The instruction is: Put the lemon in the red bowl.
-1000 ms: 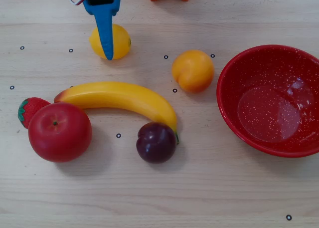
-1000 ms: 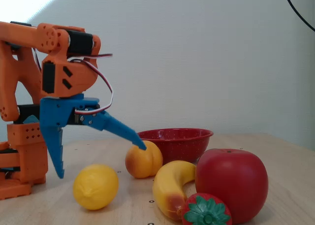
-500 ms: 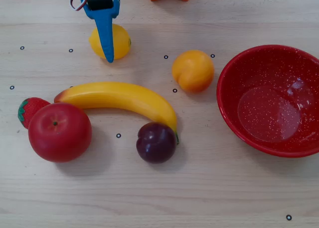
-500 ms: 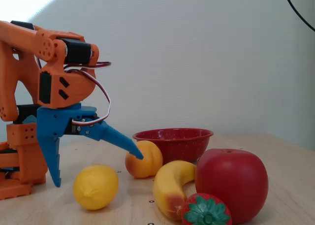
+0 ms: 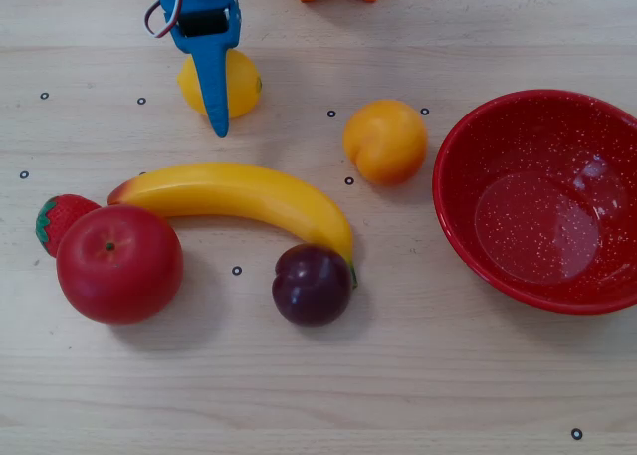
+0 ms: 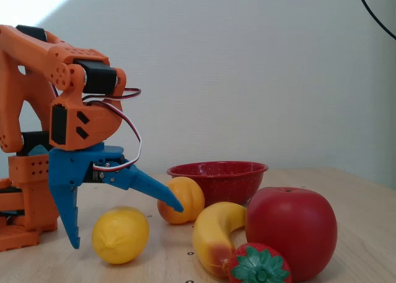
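1. Step in hand, as I judge it: getting the blue two-finger gripper (image 6: pixel 127 224) down around the small plain-yellow oval toy lemon (image 6: pixel 120 235). Lemon rests on the pale wooden table (image 5: pixel 398 375), well apart from the large glossy red speckled bowl (image 5: pixel 542 198), which stands empty at the right of the overhead view.
2. To do it well: lower until both fingers straddle the lemon's widest part, then close squarely across the short axis; a smooth oval could squirt out of a grip set too high.
3. Lift clear of the rounder orange-yellow creased fruit (image 5: pixel 385 140) lying between lemon and bowl.
4. Jaws spread wide: one finger near vertical, the other splayed out over the lemon.
5. Pose: orange arm (image 6: pixel 55 103) folded forward, wrist pitched down. Contact with the lemon uncertain; probably none yet.
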Available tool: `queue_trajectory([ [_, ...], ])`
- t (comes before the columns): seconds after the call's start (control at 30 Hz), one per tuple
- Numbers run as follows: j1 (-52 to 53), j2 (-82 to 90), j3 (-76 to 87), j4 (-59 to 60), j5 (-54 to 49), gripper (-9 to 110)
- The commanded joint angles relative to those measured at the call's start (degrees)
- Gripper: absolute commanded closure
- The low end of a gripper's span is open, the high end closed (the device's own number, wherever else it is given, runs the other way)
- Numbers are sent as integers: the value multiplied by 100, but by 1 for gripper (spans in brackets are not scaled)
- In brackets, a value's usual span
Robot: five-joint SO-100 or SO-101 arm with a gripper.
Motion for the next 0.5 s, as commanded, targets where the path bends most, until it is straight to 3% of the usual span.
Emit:
queue_trajectory([
  [0.0, 229, -35, -246, -132, -97, 39],
  [0.47, 387, -290, -141, -527, -193, 39],
])
